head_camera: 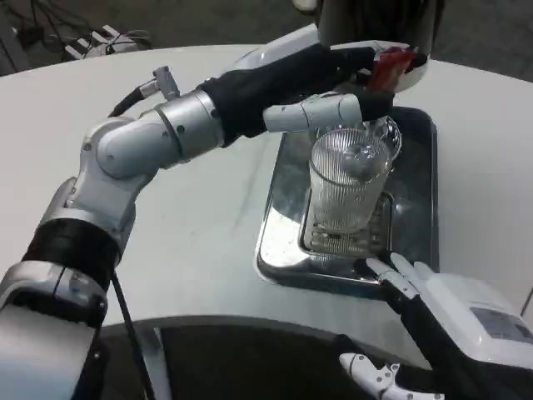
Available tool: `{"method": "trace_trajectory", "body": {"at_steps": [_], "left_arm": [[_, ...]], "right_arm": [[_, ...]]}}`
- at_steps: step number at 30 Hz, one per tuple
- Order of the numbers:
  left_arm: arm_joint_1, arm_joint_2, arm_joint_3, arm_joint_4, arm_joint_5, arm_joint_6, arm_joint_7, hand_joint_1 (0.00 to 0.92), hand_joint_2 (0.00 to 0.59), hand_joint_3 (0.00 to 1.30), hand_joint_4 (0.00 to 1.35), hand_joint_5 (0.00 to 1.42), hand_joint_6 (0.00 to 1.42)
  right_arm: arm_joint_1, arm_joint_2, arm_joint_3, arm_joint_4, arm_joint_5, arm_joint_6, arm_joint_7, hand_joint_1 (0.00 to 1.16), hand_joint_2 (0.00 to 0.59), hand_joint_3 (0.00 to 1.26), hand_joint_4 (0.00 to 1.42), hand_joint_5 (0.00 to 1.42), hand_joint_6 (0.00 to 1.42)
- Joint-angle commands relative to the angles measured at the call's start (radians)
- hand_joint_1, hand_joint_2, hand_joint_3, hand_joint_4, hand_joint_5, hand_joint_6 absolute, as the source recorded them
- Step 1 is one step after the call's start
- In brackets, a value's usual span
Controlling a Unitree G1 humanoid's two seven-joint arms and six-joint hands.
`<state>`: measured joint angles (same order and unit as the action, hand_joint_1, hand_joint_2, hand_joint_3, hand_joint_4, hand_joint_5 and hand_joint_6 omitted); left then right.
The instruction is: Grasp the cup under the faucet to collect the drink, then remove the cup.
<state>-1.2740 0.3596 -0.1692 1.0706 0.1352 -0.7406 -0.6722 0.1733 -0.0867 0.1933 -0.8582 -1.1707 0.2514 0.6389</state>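
While the ribbed glass cup (348, 185) is standing on the drip grate in the metal tray (283, 208) under the faucet (391, 67), the left hand (333, 108) has its fingers (308, 117) up at the red lever. Filling looks unfinished, removal is pending. The right hand (450, 308) is waiting nearby over the counter (208, 208), fingers spread.

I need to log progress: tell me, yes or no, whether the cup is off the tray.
No, the cup stands on the tray, under the faucet.
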Motion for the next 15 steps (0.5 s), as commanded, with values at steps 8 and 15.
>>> {"method": "trace_trajectory", "body": {"at_steps": [8,15], "left_arm": [[-0.013,0.010,-0.142,-0.028,0.162,-0.097,0.028,0.000,0.054,0.20,0.14,0.24,0.26],[-0.014,0.025,-0.171,-0.024,0.175,-0.101,0.058,0.000,0.054,0.20,0.14,0.24,0.26]], "right_arm": [[0.008,0.012,-0.008,-0.003,0.025,0.014,0.001,0.32,0.398,0.10,0.00,0.00,0.22],[0.000,0.009,-0.015,0.001,0.046,0.023,-0.001,0.32,0.398,0.10,0.00,0.00,0.22]]}}
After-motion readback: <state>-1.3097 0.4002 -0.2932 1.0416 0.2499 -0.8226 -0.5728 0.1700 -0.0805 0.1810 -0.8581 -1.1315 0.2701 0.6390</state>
